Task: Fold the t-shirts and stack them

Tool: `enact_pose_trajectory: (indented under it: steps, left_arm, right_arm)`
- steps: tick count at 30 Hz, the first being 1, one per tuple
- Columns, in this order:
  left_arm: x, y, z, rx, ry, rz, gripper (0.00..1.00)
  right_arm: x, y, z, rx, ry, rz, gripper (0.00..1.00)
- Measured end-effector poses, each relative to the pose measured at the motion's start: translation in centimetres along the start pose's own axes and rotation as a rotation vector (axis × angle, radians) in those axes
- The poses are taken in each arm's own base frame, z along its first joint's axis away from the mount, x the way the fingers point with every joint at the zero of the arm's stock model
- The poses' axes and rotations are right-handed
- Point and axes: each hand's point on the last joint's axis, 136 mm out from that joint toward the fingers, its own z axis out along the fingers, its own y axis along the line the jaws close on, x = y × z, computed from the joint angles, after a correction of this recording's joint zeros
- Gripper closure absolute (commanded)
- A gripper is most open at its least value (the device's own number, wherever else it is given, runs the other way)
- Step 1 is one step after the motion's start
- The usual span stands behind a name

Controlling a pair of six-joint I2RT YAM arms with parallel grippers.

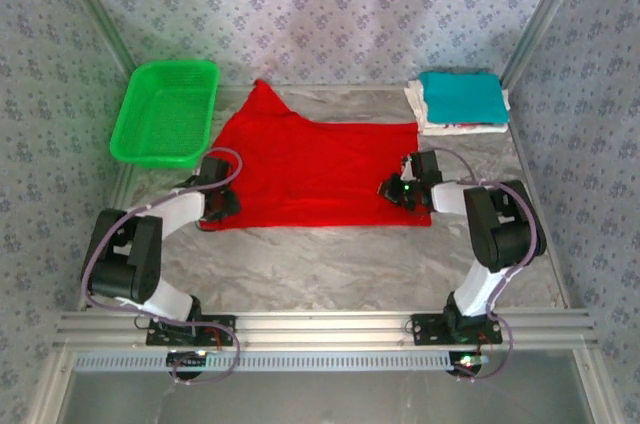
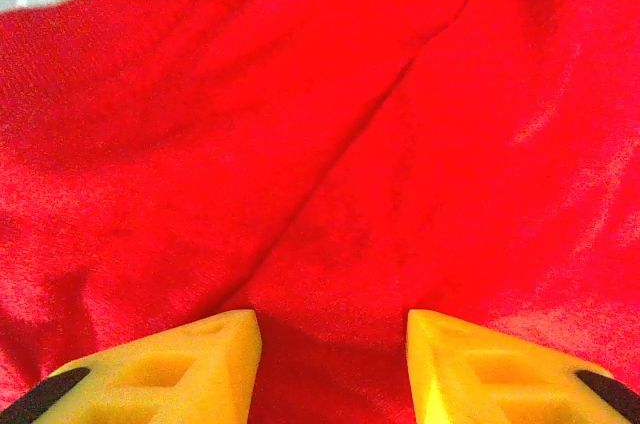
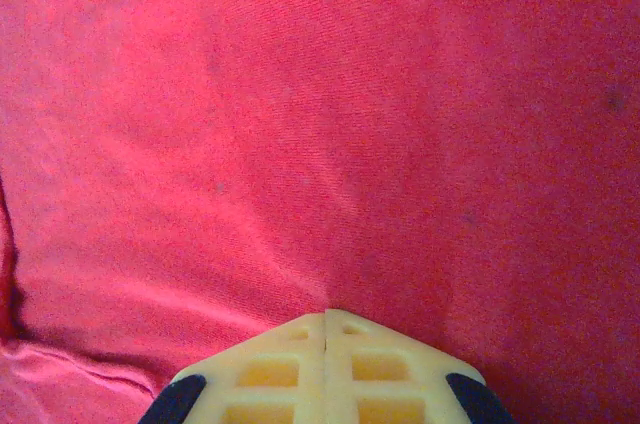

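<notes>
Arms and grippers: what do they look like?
The left arm and right arm have black joints, white links and pale looping cables. The left gripper and right gripper have yellow wedge-shaped fingers with moulded recesses and black bases.

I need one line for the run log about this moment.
red t-shirt: spread on table | left gripper: open above it | right gripper: shut on it | teal t-shirt: folded, atop whitish t-shirt

Mid-table: shirt, spread out. Basket at far left, just beside shirt's far-left edge. Folded stack at far right. Left gripper at shirt's near-left corner; right gripper on its right edge.
</notes>
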Motion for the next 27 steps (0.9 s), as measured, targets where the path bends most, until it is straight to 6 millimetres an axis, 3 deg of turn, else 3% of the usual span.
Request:
enact_pose_trajectory:
  steps: [10, 13, 16, 19, 23, 27]
  left_arm:
    - [5.7, 0.0, -2.8, 0.149, 0.070, -0.170, 0.54]
    - [7.8, 0.0, -4.0, 0.172, 0.098, -0.191, 0.54]
    - [7.6, 0.3, -5.4, 0.159, 0.094, -0.197, 0.54]
    - [4.0, -1.1, -7.9, 0.169, 0.036, -0.172, 0.53]
    - [-6.0, -6.1, -11.9, 0.262, -0.122, -0.115, 0.50]
    - [-14.5, -11.7, -12.1, 0.311, -0.200, -0.012, 0.48]
  right_arm:
    - [3.7, -2.7, -3.8, 0.059, -0.045, 0.138, 1.00]
    - [3.8, -3.4, -4.8, 0.108, -0.063, 0.144, 0.98]
    - [3.3, -3.2, -5.4, 0.136, -0.057, 0.126, 0.92]
    - [0.9, -0.9, -6.1, 0.113, -0.080, 0.077, 0.86]
    - [-3.3, 3.3, -7.7, 0.047, -0.161, -0.005, 0.79]
    - [-7.2, 6.7, -8.5, -0.002, -0.217, -0.078, 0.74]
